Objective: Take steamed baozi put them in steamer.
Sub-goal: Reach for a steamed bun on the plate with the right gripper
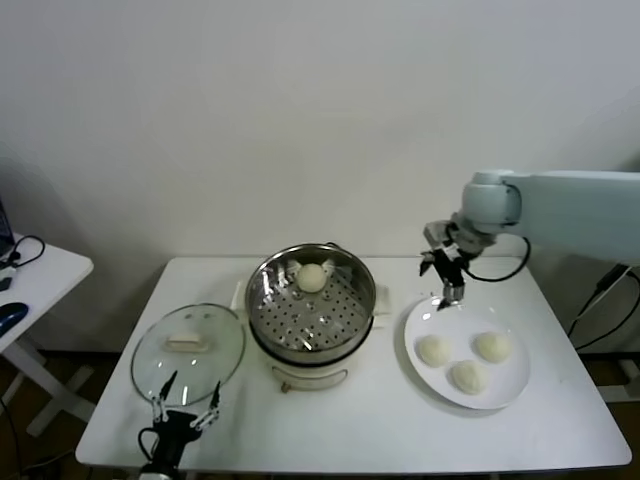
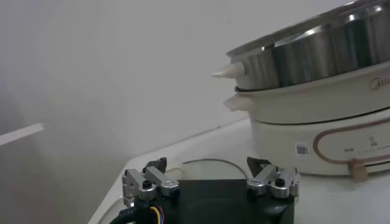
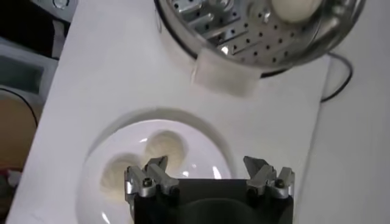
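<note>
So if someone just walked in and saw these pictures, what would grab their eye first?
Probably the shiny steamer at the table's centre, with one bun on its perforated tray. Next, the white plate to its right holding three more buns, with the open right hand hovering above the plate's far edge. The glass lid lies left of the steamer.

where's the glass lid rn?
Head view: the glass lid lies flat on the table's left side, just left of the steamer, with the left gripper at its near edge.
</note>
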You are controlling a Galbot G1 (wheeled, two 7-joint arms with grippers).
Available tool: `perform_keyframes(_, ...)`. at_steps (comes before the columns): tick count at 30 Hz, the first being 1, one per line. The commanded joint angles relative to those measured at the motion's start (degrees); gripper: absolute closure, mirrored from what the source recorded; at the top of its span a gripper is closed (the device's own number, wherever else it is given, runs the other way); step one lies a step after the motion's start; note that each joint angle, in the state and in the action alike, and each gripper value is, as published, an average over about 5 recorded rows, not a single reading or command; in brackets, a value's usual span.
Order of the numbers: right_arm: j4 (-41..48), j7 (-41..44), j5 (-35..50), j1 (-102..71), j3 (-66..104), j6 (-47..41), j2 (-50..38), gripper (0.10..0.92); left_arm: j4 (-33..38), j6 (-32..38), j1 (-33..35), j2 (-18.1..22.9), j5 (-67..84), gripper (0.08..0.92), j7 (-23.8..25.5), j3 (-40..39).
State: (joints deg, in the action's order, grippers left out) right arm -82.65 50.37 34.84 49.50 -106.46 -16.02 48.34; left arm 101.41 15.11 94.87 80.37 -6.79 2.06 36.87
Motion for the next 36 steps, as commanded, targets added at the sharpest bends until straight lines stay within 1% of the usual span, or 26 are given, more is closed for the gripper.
perform_keyframes(1, 0.67, -1.52, -2.16, -10.76, 2.94, -5.08, -4.27, 0.203, -0.17, 0.25, 0.02, 0.11, -0.23, 0.177, -0.02, 0.24)
perform_keyframes(15, 4.88, -3.42, -6.26, -21.66, 10.08, -5.74, -2.93, 0.203, -0.37, 0.49, 0.32, 0.34, -0.51, 0.177, -0.03, 0.61)
perform_keyframes(23, 8.09, -5.06, -8.76, -24.94, 14.13, -5.67, -1.32, 0.203, -0.50, 0.63, 0.37, 0.29, -0.66, 0.177, -0.04, 0.90)
perform_keyframes(29, 8.69, -5.21, -10.09, -25.45, 14.49, -5.53, -1.05, 0.203, -0.41, 0.65, 0.36, 0.35, -0.74, 0.177, -0.05, 0.90)
perform_keyframes(32, 8.99, -5.34, -10.52, -25.73, 15.00, -5.38, -1.04, 0.218, -0.45, 0.68, 0.30, 0.38, -0.74, 0.177, -0.07, 0.91)
perform_keyframes(36, 9.17, -5.17, -10.49, -25.84, 15.43, -5.38, -0.96, 0.278, -0.50, 0.74, 0.26, 0.39, -0.77, 0.177, -0.09, 0.87)
